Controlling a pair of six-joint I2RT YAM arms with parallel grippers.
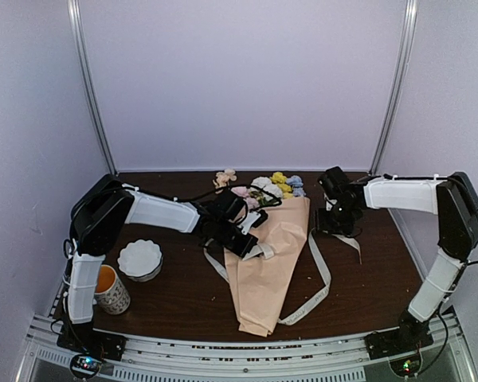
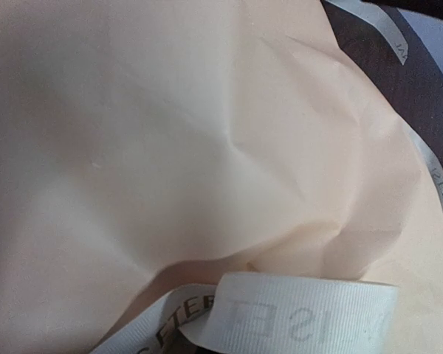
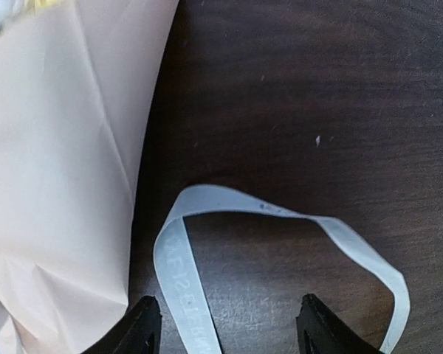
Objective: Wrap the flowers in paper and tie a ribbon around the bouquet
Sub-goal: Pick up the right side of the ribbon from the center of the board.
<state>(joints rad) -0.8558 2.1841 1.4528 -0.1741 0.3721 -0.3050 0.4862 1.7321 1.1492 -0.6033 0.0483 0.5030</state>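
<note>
Two grippers, one ribbon (image 3: 179,273). The right gripper (image 3: 227,324) is spread, a strand lying flat between its fingers. The left gripper (image 1: 243,239) is pressed together, seemingly pinching another stretch over the bouquet (image 1: 267,270). Advised: the right should close squarely on the strand before pulling. Bouquet: creased peach paper (image 2: 170,147) cone, mid-tabletop (image 1: 366,286), pastel flowers (image 1: 275,185) toward the far edge.

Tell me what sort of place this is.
Probably a lab robot cell: plain pale walls box in a dark table, with left arm and right arm bolted to a metal rail.
</note>
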